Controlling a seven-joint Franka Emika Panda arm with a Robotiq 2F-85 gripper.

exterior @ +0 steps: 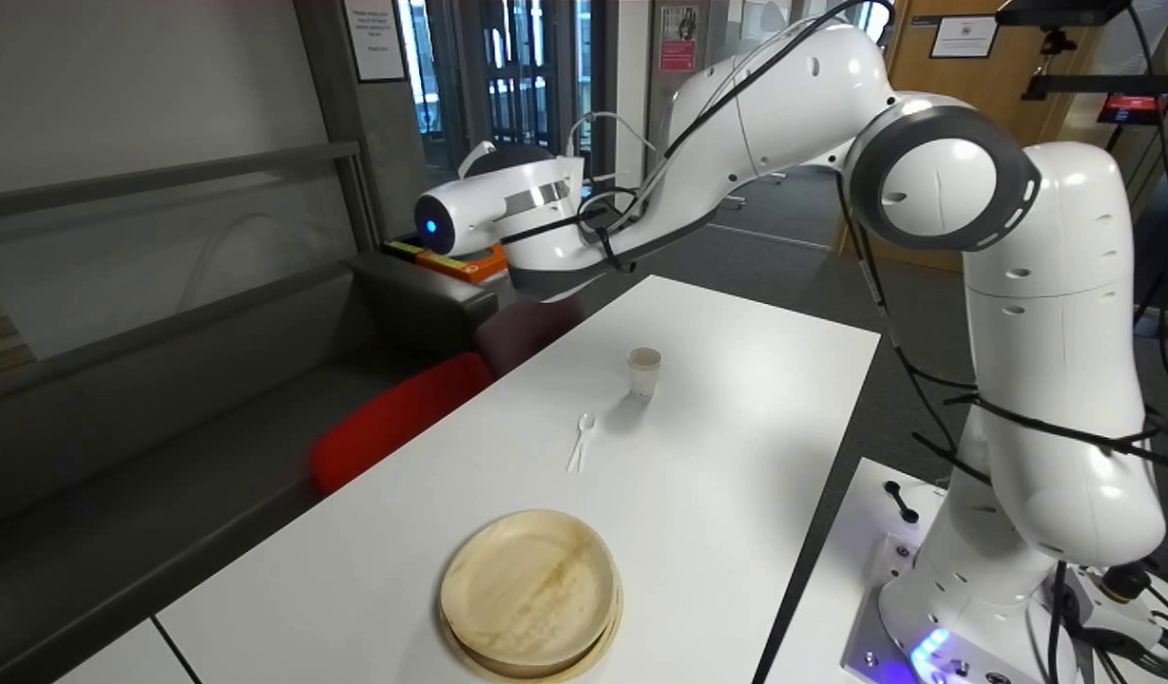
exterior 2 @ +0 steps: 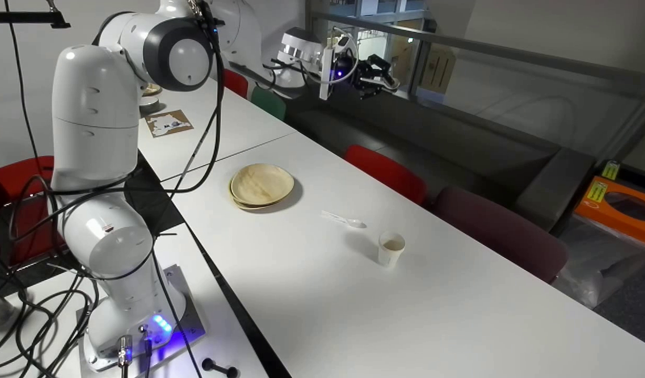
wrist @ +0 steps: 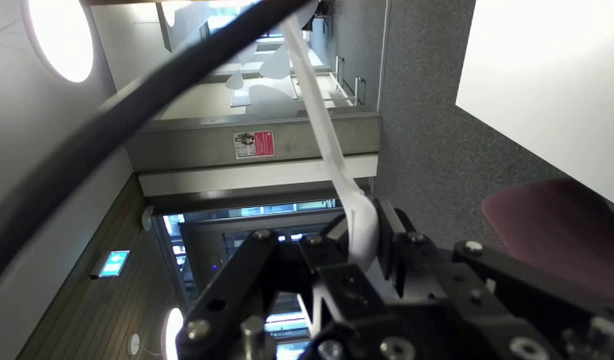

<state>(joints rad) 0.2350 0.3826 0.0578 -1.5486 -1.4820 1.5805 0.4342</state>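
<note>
The claw (wrist: pixel 361 227) is hovering high, pinching a slim white object (wrist: pixel 331 145); on the table (exterior 2: pixel 458 304) a spoon (exterior 2: pixel 353 223) is lying left of an upright cup (exterior 2: pixel 389 254).

In an exterior view: table (exterior 2: pixel 458 315) has stacked plates (exterior 2: pixel 262 185) left, cup (exterior 2: pixel 389 254) right, cutlery (exterior 2: pixel 353 222) between. Chairs (exterior 2: pixel 388 170) behind table, couch (exterior 2: pixel 490 152) behind chairs. Wrist view: utensil (wrist: pixel 327 130) between fingers of gripper (wrist: pixel 361 222), far as I can tell.

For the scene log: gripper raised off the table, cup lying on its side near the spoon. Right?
No: the cup stands upright near the spoon, as both exterior views show. The rest holds: the gripper is raised off the table.
</note>
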